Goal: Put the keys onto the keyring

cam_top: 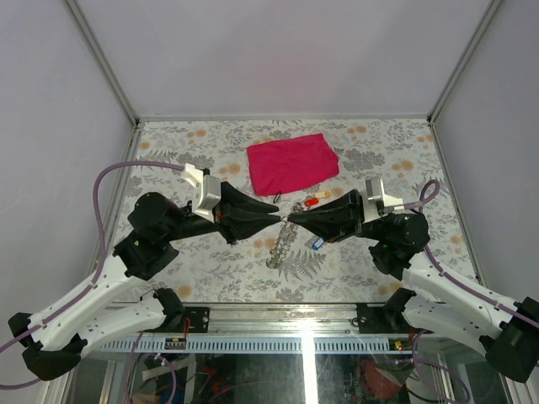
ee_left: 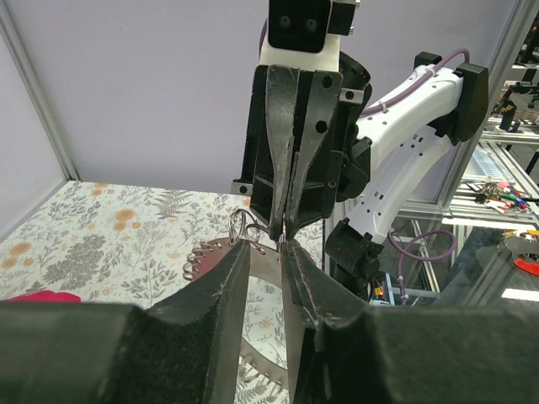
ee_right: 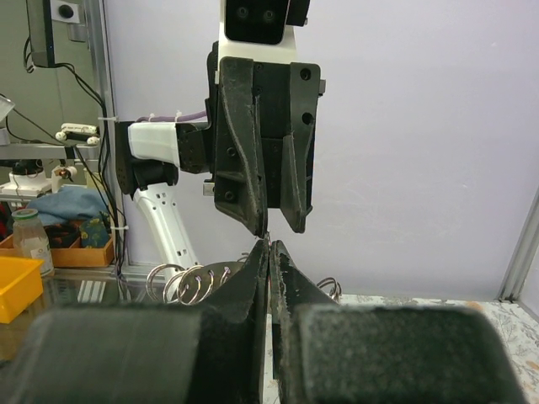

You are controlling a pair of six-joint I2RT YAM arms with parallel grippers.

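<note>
Silver coiled wire, the keyring (cam_top: 283, 242), is held above the middle of the floral-patterned table (cam_top: 210, 261). Its lower end hangs clear of the surface. The left gripper (cam_top: 275, 217) reaches in from 9 o'clock and the right gripper (cam_top: 292, 220) from 3 o'clock, their tips almost meeting. The left has its fingers still slightly open; the right has its fingers pressed together, pinching the ring's thin metal at its upper edge. Smaller loops dangle toward 6 o'clock.

Gripping from both sides would probably steady the ring so the coil can be pried apart for a key. What look like three keys lie loose on the table: a red-headed and a yellow-headed key (cam_top: 313, 201) at 1 o'clock of the grippers and a blue-headed key (cam_top: 318, 243) at 4 o'clock. A magenta cloth (cam_top: 292, 162) lies flat at 12 o'clock.

No container stands on the table. Beyond it sits a yellow bin (ee_right: 17, 290), its contents hidden.
</note>
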